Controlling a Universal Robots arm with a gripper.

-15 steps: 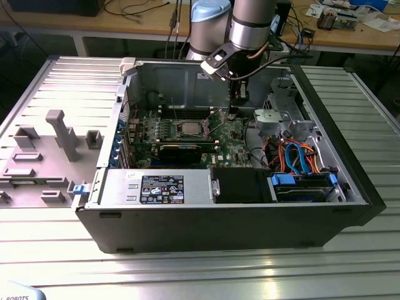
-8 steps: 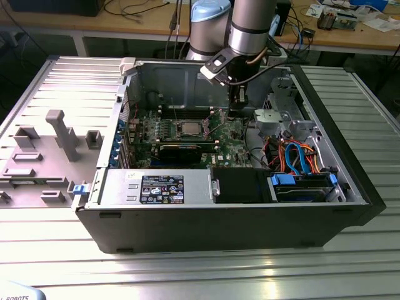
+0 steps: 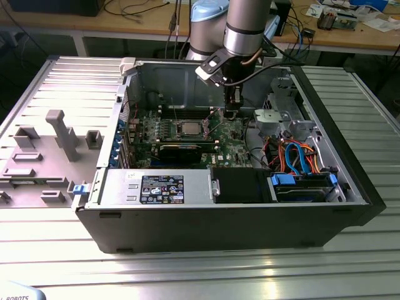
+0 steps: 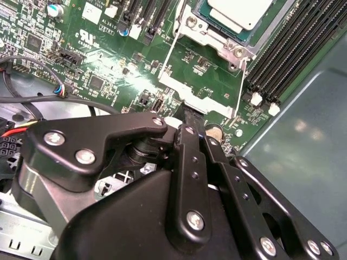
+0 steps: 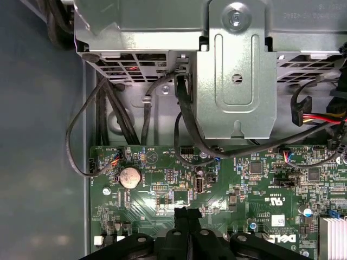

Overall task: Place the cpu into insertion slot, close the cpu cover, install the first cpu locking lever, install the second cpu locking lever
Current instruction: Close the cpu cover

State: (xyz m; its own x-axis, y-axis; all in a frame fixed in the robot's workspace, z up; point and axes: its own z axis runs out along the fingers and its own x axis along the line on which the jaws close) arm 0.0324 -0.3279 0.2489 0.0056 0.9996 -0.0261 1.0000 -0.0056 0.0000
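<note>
One gripper hangs low over the green motherboard, its fingers pinched together with nothing visible between them, just beside the insertion slot. The cpu lies in that slot, silver top up. White lettering dots the board, and the power supply carries a black printed label.

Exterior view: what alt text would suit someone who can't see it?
A robot arm's gripper reaches down into an open computer case, its tip at the green motherboard, just to the exterior view's right of the silver cpu.
</note>
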